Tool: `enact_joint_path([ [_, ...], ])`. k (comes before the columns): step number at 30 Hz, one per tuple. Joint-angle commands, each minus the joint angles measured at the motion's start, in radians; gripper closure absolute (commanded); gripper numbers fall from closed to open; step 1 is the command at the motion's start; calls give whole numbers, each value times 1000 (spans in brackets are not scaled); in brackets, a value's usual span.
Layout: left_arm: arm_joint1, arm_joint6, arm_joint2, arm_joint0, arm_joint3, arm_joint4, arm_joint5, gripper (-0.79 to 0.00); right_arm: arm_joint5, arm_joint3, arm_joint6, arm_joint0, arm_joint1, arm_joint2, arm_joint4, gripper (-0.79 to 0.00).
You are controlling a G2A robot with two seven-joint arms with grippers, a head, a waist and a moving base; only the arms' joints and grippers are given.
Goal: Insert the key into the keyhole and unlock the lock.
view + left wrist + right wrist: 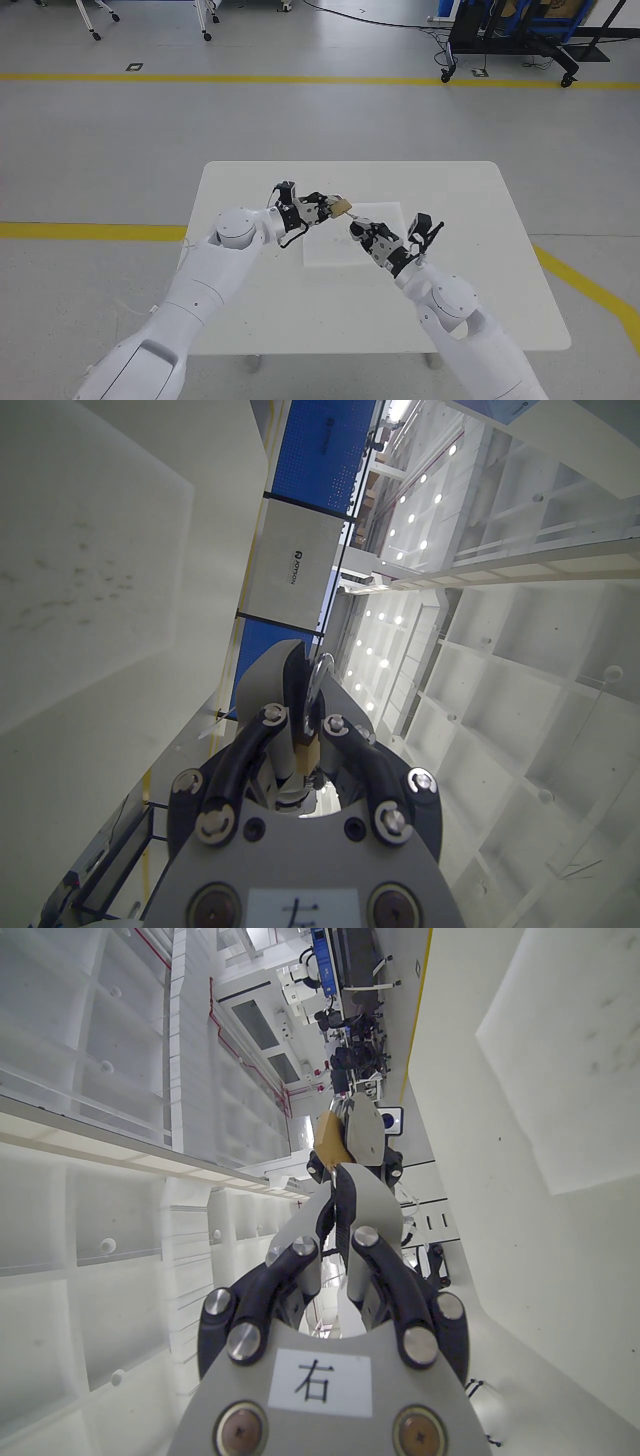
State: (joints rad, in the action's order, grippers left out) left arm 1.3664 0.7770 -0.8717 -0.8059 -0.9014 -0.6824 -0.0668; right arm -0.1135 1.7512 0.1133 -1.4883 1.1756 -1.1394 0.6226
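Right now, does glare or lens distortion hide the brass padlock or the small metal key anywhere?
Top view: even light, no glare; the brass padlock shows plainly in the left gripper. Left wrist view: ceiling lamps shine behind, its body sits shaded. Right wrist view: padlock well lit, the small metal key mostly hidden by the right gripper; ceiling beams bow.

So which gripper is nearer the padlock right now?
Left. The left gripper is shut on the padlock itself. The right gripper sits just off the end opposite the shackle, holding the key up to it.
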Motion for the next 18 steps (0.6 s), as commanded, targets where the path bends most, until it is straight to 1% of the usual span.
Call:
enact_joint_path([
  [1,1,-4,-2,-1,-1,7,0,0,-6,2,-6,-2,1,-1,-7,0],
  [18,7,-47,-10,-13,-15,96,32,0,-22,8,-40,-8,14,-4,-35,0],
])
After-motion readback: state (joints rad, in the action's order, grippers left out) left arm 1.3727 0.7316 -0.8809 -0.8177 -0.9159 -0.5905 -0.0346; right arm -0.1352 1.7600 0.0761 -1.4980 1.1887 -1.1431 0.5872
